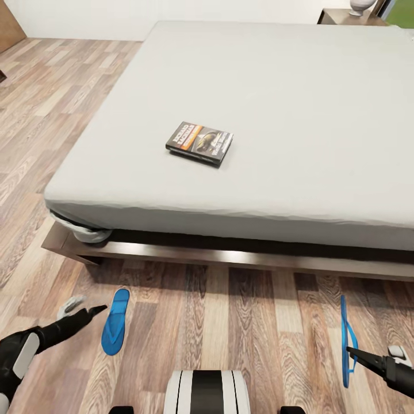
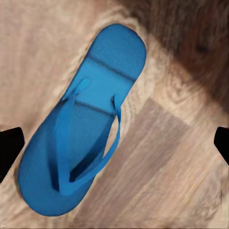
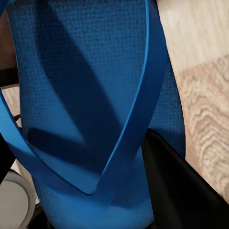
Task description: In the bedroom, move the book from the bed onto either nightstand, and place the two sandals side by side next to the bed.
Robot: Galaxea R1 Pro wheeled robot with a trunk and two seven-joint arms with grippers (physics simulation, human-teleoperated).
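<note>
The book (image 1: 199, 144) lies flat on the bed (image 1: 276, 86), on the pale mattress a little back from its near edge. One blue sandal (image 1: 115, 321) lies sole-down on the wood floor in front of the bed frame. My left gripper (image 1: 82, 309) hovers just left of it, open; in the left wrist view the sandal (image 2: 81, 138) lies between the spread fingertips (image 2: 9, 148). The other sandal (image 1: 345, 339) stands on edge at the right, with my right gripper (image 1: 353, 352) shut on it. In the right wrist view, its sole (image 3: 81, 81) sits against a black finger (image 3: 179, 191).
A nightstand (image 1: 344, 17) stands past the bed's far right corner with a pale round object (image 1: 362, 6) on top. The dark bed frame (image 1: 230, 256) juts out low along the floor. Wood floor runs along the bed's left side. My base (image 1: 207, 392) shows at the bottom.
</note>
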